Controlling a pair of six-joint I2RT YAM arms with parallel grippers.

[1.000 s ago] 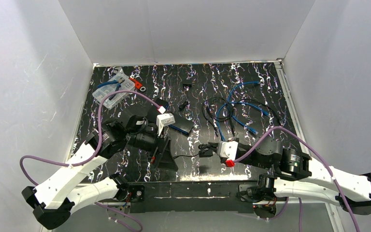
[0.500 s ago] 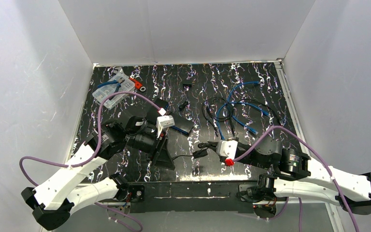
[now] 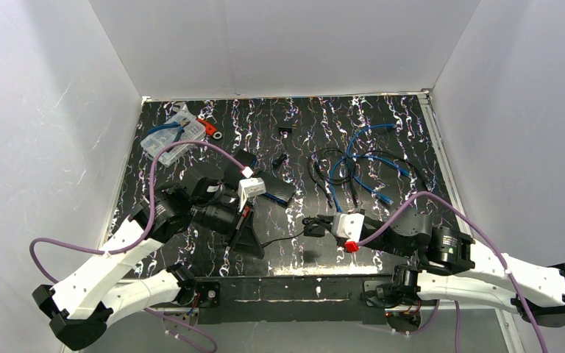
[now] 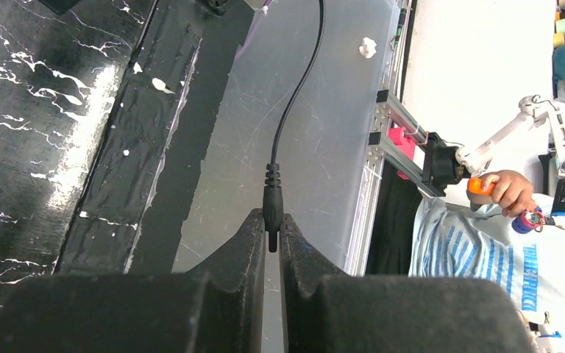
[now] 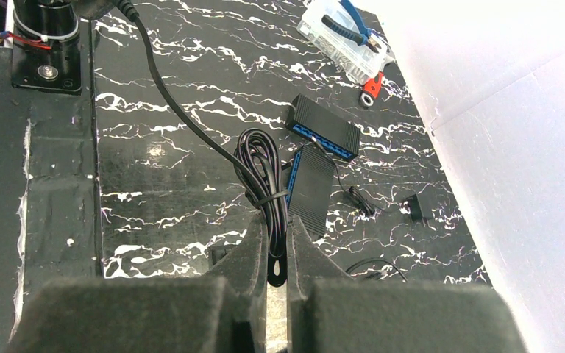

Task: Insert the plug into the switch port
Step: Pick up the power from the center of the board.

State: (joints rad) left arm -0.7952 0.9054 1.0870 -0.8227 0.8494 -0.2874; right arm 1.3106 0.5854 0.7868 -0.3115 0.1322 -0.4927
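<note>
Above table (image 3: pixel 382 125), left arm (image 3: pixel 118 254) bent, pinching plug (image 4: pixel 271 209)

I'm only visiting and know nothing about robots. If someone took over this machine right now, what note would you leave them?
Left tool: shut on the black round power plug.
Right tool: shut on the tied coil of black cable.
A flat black-and-blue switch box and a second switch box lie close together on the black marbled table, apart from both tools.
Done: plug and cable gripped.
Left: carry the plug to a switch port and push it in. I cannot tell which port.
</note>
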